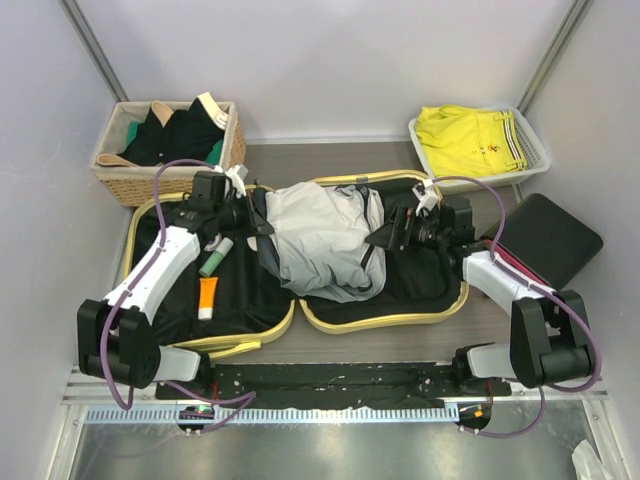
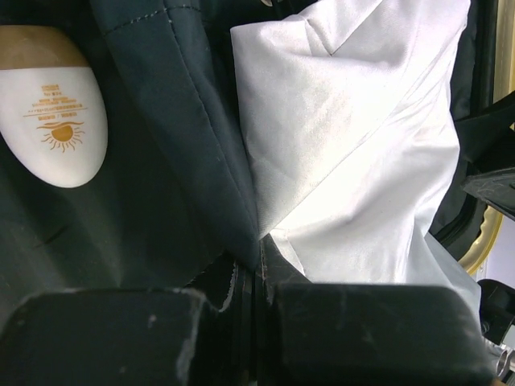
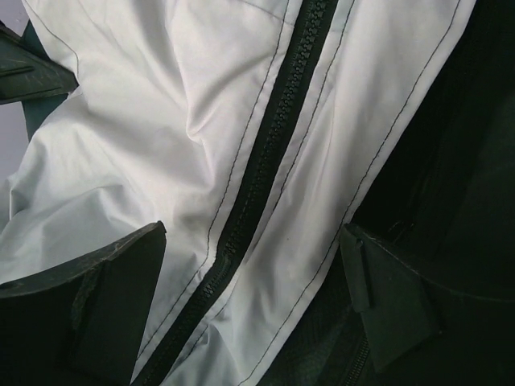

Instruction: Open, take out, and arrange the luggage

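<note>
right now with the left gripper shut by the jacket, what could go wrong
1. The left gripper is shut where the black lining meets the grey jacket; it may have lining too, so a lift could drag the luggage.
2. The right gripper hangs open over the zipper; it might catch just one layer.

One suitcase (image 1: 440, 305) lies open in the middle, with one pale jacket (image 1: 320, 240) in it. Two tubes sit at the left, one green-ended (image 1: 213, 258) and one orange (image 1: 207, 297). One white bottle (image 2: 56, 121) shows close up; I cannot tell whether it is one of the two. There are two baskets, a wicker one (image 1: 130, 185) at upper left and a white one (image 1: 530, 150) at upper right. One black box (image 1: 555, 235) is at the right. Two arms (image 1: 155, 265) reach in.
</note>
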Motion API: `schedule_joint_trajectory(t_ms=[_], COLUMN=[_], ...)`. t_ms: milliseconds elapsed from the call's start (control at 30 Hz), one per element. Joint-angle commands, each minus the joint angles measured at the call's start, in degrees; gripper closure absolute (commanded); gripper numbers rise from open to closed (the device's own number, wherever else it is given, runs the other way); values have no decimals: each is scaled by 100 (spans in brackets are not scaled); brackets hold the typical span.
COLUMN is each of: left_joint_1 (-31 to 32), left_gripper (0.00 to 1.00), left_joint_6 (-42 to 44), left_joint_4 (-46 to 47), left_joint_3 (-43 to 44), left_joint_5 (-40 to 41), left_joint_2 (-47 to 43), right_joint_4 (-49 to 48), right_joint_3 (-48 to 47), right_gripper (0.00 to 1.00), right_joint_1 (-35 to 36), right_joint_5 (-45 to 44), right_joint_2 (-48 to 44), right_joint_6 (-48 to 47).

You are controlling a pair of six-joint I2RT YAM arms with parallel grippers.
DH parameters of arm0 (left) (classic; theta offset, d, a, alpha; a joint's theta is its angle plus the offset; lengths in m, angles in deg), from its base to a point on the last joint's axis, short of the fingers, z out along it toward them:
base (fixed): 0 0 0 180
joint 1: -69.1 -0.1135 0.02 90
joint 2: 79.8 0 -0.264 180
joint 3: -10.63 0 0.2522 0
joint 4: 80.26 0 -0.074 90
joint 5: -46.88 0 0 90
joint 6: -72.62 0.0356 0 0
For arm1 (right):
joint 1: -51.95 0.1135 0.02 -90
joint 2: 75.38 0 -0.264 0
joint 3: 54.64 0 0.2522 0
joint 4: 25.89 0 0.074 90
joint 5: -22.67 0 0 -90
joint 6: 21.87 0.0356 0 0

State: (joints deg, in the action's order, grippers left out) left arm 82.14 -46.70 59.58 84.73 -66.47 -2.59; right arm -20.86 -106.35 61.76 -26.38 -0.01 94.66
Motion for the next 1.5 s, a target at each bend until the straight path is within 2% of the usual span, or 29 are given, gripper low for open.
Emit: schedule_joint_trajectory(t_ms=[0,100,300,400,600,733,800,833,867,933,967,1067,1100,1133,1200,1233,1333,1433,1467], left_joint_1=[-161,-161,-161,-161,-161,-161,-152,-152,-152,-152,-152,-152,-152,-152,-152,-170,-214,-354,-424], left_gripper=[100,100,100,100,100,100,100,100,100,100,100,100,98,84,62,38,15,2,0], left_joint_6=[260,260,260,243,216,181,137,120,120,120,120,111,111,137,172,251,365,515,593], left_joint_4=[161,152,169,196,213,266,310,328,345,345,345,328,310,267,187,91,-85,-182,-199], left_joint_3=[48,49,13,4,-4,-39,-57,-57,-48,-40,-13,83,171,224,416,487,812,1084,1138], left_joint_5=[165,138,147,68,-2,-99,-178,-204,-231,-284,-275,-275,-258,-205,-108,75,357,629,726], left_joint_2=[119,180,180,215,224,224,224,233,242,242,233,163,154,128,23,-30,-276,-487,-505], right_joint_4=[-963,-1367,-1438,-1780,-3133,-4554,-5266,-5523,-5734,-6113,-6123,-5650,-5257,-5035,-4334,-4165,-3663,-2558,-2189], right_joint_3=[121,218,113,34,7,34,16,-10,-28,-63,-89,-238,-274,-370,-467,-537,-712,-1211,-1388], right_gripper=[0,0,0,0,0,1,6,12,31,50,70,99,99,99,99,99,99,99,99], right_joint_1=[4,48,162,329,847,1058,1146,1173,1208,1208,1208,1208,1208,1208,1130,1068,604,120,23], right_joint_5=[475,537,493,598,695,800,809,844,845,818,809,740,704,660,467,388,203,72,2], right_joint_2=[257,425,855,1093,1532,1980,2287,2385,2455,2561,2553,2395,2316,2159,2008,1921,1674,1533,1498], right_joint_6=[431,564,450,678,1618,2488,2980,3147,3322,3613,3623,3369,3238,2984,2684,2517,2419,1911,1422])
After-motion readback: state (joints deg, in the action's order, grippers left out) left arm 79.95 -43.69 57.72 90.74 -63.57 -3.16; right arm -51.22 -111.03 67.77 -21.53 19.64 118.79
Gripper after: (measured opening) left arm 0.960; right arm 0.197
